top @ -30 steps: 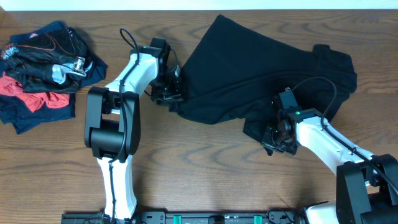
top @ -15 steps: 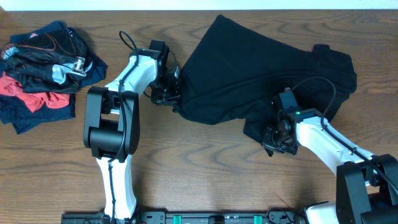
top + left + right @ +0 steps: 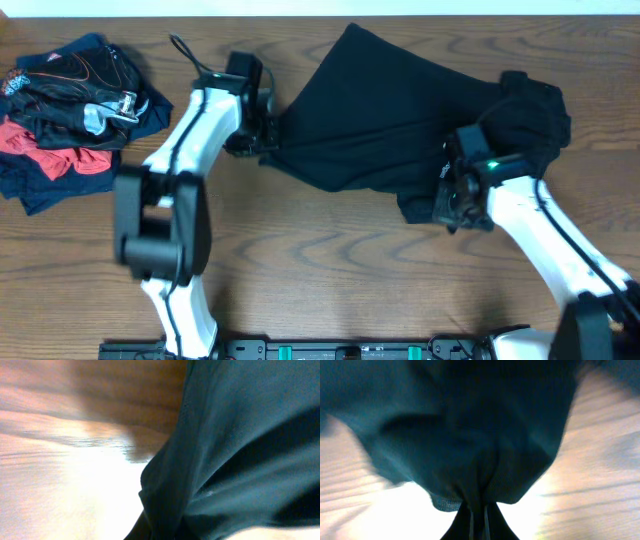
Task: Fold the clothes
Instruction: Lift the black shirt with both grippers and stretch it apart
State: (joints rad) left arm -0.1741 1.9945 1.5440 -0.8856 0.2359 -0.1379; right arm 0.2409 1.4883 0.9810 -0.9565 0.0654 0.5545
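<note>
A large black T-shirt [image 3: 390, 120] lies crumpled across the middle and right of the wooden table. My left gripper [image 3: 262, 140] is shut on the shirt's left edge; the left wrist view shows dark cloth [image 3: 240, 450] running into the jaws [image 3: 165, 532]. My right gripper [image 3: 447, 208] is shut on the shirt's lower right edge; the right wrist view shows the fabric [image 3: 470, 435] bunched and pinched between the fingers [image 3: 479, 522]. Both hold the cloth lifted slightly off the table.
A pile of other clothes [image 3: 70, 110], black, red and navy, sits at the far left of the table [image 3: 330, 280]. The table's back edge runs along the top of the overhead view.
Both arms have moved toward the back of the table with the shirt's edge in them. The left arm rose and blurred; the shirt's lower edge was drawn back and up.
</note>
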